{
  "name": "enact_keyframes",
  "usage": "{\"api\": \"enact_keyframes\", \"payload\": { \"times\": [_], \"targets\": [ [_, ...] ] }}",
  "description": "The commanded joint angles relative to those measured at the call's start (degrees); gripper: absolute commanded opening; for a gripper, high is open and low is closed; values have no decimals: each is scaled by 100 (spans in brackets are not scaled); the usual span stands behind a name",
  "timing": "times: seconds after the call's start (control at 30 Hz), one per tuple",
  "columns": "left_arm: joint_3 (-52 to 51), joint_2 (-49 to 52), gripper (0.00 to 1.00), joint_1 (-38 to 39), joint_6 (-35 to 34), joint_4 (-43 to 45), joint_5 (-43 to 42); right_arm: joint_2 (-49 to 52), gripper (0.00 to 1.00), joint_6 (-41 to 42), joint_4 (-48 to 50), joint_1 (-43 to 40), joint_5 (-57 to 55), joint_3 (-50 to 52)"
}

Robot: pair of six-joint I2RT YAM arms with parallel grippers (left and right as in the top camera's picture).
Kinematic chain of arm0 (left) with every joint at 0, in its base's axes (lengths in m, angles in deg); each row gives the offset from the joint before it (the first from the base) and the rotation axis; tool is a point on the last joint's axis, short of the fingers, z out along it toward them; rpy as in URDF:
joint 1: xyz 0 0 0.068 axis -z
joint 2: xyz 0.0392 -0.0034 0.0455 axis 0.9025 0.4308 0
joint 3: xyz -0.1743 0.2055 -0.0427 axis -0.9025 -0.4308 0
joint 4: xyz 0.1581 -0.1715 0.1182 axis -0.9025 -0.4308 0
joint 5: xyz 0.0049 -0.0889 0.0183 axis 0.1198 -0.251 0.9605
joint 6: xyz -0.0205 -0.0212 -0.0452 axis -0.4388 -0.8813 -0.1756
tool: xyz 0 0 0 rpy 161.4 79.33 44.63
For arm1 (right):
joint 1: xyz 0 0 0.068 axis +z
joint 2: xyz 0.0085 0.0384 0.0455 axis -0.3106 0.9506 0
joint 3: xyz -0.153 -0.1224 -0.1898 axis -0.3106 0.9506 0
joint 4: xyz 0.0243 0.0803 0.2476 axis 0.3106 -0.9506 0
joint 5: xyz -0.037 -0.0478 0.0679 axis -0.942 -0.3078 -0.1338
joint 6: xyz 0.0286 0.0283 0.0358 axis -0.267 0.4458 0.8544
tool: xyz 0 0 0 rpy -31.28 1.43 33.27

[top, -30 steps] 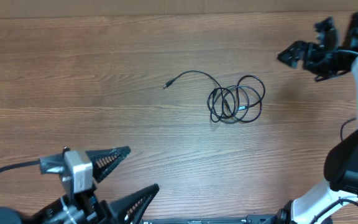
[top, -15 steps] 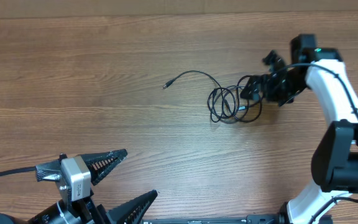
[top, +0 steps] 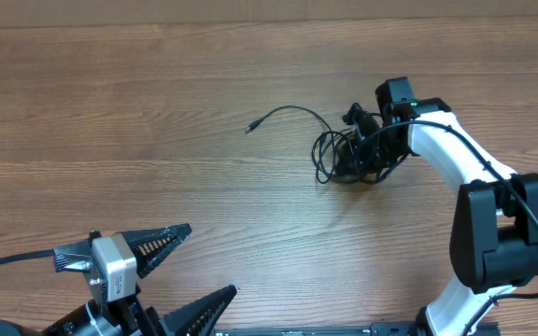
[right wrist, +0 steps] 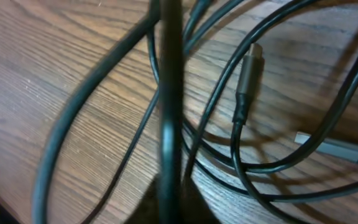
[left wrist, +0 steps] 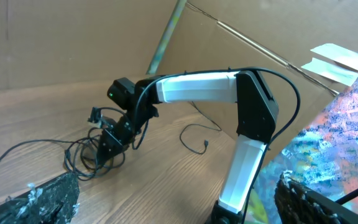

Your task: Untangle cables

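The cables (top: 336, 147) lie as a thin black looped bundle right of the table's middle, with one loose plug end (top: 248, 128) trailing left. My right gripper (top: 359, 151) is down on the bundle's right side. In the right wrist view one strand (right wrist: 169, 93) runs straight into the shut jaws (right wrist: 169, 210). A dark plug (right wrist: 248, 68) and a grey plug (right wrist: 328, 148) lie among the loops. My left gripper (top: 213, 259) hovers open at the near left, far from the bundle. In the left wrist view its fingers (left wrist: 42, 199) frame the cables (left wrist: 86, 155).
Brown cardboard walls (left wrist: 55, 43) stand behind the wooden table (top: 110, 112). Another thin black cord (left wrist: 197, 138) lies beyond the right arm's white link (top: 456, 149). The right arm's base (top: 380, 328) fills the near right corner.
My right arm swept in from the far right edge to the bundle and its jaws shut on a strand. The loops bunched slightly. The left arm hardly moved.
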State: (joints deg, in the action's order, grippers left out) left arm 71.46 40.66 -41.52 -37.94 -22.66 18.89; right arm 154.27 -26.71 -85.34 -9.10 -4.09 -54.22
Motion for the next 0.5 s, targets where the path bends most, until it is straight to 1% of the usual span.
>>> {"api": "enact_keyframes", "payload": {
  "times": [0.0, 0.2, 0.33, 0.47],
  "targets": [
    [109, 9, 100, 31, 149, -44, -79, -42, 4, 348, 120, -26, 70, 66],
    [107, 9, 100, 31, 149, -79, -70, -42, 4, 343, 103, -24, 249, 66],
    [107, 9, 100, 31, 151, -81, -66, -44, 4, 297, 146, -26, 1001, 20],
    [107, 9, 100, 31, 151, -72, -63, -63, 4, 297, 90, -26, 1770, -376]
  ]
}}
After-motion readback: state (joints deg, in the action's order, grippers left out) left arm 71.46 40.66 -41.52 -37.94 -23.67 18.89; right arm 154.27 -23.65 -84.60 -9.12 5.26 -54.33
